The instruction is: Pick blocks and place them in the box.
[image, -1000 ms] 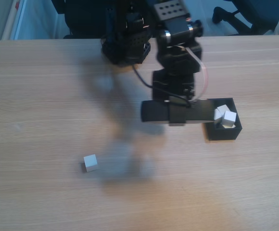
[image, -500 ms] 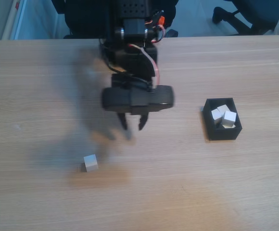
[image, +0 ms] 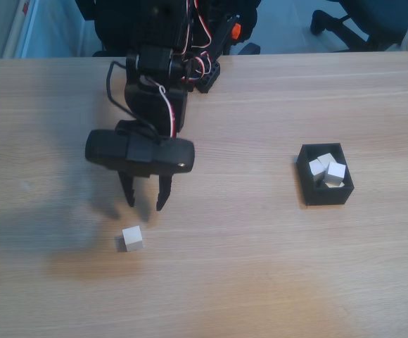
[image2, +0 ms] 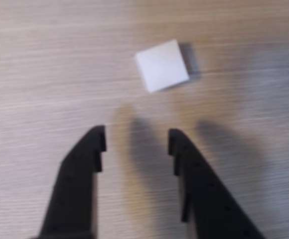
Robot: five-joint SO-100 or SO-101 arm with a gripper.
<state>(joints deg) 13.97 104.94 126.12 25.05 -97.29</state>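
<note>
a: your gripper hangs empty with its jaws parted, just far of the lone block on the left part of the table. in the wrist view the block sits a little ahead of the fingertips, slightly right of the gap, apart from both.

b: how will it handle?

a: looks light and rigid to me, smooth faces, so it could slip or spin if you pinch a corner. it lies turned a bit against the jaws; take it across two flat opposite faces, mid-height.

b: and the box?

a: over on the right, well apart, with a few blocks already inside.

b: what's changed?

a: half a second ago the gripper was nearer the table's middle; it has swung left and nearer the block. a second ago it was over by the box. the block hasn't moved.
</note>
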